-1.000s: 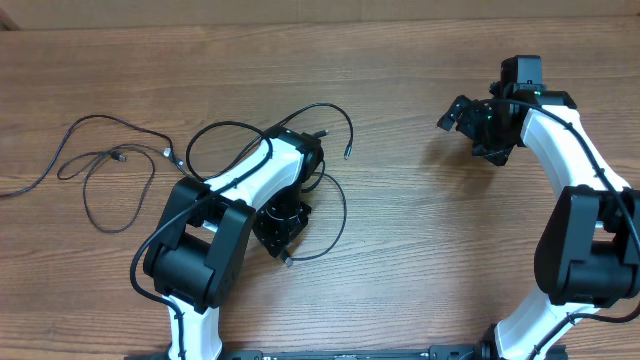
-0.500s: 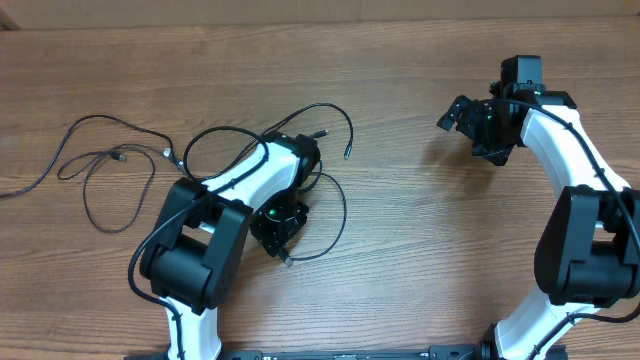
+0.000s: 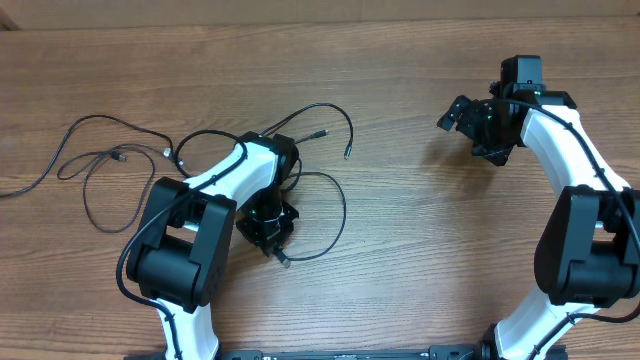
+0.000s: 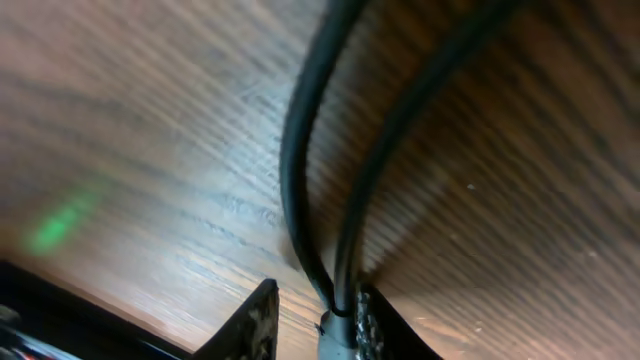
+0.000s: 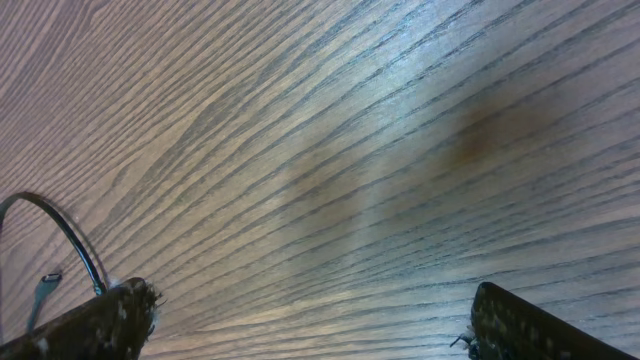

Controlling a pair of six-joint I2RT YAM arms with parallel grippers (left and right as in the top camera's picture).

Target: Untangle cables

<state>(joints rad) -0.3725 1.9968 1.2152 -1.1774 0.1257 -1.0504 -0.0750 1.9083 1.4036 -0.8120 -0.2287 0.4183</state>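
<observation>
Flanking glossy black cables, left end effector, hold unclear; right end effector gapes.

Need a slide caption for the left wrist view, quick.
Left gripper straddling two strands of black cable, low over the wooden table.

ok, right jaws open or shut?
Open. In the right wrist view the fingertips sit at opposite bottom corners, with only bare table between them; nothing held.
</observation>
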